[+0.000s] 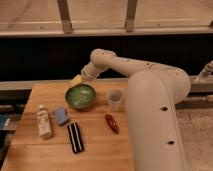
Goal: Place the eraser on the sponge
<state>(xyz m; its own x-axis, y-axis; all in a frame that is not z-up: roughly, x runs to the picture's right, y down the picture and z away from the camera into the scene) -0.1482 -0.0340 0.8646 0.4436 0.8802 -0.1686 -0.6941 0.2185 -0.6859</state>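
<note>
1. Eraser: we record a flat black oblong block with pale stripes running along its length. No damage is discernible.
2. Position of the eraser: it lies flat on the wooden table, near the front edge. Its long axis runs roughly front to back.
3. Comparison: the eraser is about as long as the white bottle, which is to its left and apart from it.
4. Sponge: a small blue-grey squarish pad, shorter than the eraser. It lies on the table just behind and to the left of the eraser, between the bottle and the green bowl. The eraser is beside the sponge, not upon it.
5. Other items: the green bowl stands upright behind the sponge. A clear plastic cup stands to the bowl's right. A dark red oblong thing lies in front of the cup, apart from the eraser.
6. Gripper: it hangs at the far left rim of the green bowl, at the end of the arm reaching in from the right. It is well apart from the eraser and the sponge. We cannot tell whether it is open, closed or holding anything.
</note>
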